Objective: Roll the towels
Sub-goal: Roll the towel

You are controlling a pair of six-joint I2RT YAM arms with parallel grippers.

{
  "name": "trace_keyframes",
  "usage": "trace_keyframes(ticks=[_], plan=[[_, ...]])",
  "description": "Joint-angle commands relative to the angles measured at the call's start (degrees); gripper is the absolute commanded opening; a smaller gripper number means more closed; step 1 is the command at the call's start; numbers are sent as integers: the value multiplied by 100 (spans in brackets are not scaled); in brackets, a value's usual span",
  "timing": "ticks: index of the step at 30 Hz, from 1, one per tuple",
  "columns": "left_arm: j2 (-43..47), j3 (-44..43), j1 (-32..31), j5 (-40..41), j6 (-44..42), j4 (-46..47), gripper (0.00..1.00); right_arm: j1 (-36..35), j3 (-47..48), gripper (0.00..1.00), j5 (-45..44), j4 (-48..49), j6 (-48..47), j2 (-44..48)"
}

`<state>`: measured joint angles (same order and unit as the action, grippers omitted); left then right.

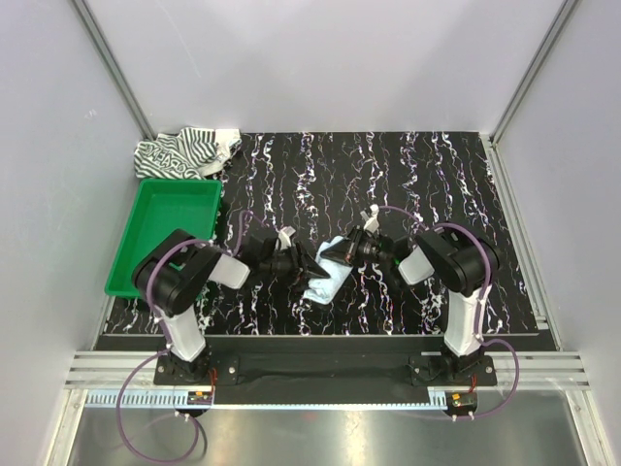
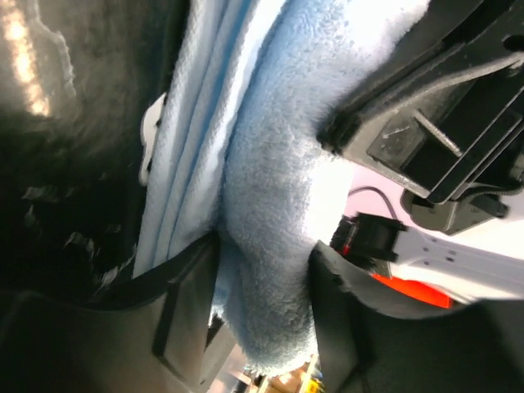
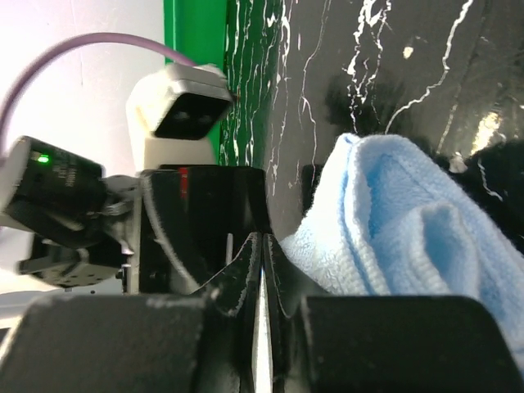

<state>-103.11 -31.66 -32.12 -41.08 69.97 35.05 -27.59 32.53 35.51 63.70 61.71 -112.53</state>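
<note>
- Though my left pincer straddles the bunched light-blue terry towel mid-table, I cannot tell whether it grips.
- My right pincer is clenched beside it.
- The black-and-white striped cloth towel lies crumpled far-left; neither looks rolled.

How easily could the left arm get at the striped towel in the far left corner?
Probably yes, once freed: the left gripper sits around the blue towel mid-table, and the green tray lies between the arm and the striped towel, so it must reach over.
</note>
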Motion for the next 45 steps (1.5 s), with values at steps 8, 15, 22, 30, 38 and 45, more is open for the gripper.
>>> trace_keyframes(ticks=[8,15,22,30,38,45], plan=[[1890,-1139,-207,2831,-3094,-4453,73,-114,473,7,-184,-823,-589,-85],[2085,-1167,-330,2668,-3797,-4210,86,-483,1008,7,-675,-2483,-1337,275],[1795,-1202,-883,2587,-3992,-3725,90,-695,1211,7,-949,-3030,-1575,328],[1364,-860,-937,3211,-3807,-3681,89,-695,1291,7,-879,-3066,-1540,240],[2003,-587,-937,3966,-3746,-3759,88,-695,1317,7,-940,-3250,-1645,293],[1603,-649,-919,3908,-3755,-3743,85,-695,1396,7,-958,-3399,-1698,346]])
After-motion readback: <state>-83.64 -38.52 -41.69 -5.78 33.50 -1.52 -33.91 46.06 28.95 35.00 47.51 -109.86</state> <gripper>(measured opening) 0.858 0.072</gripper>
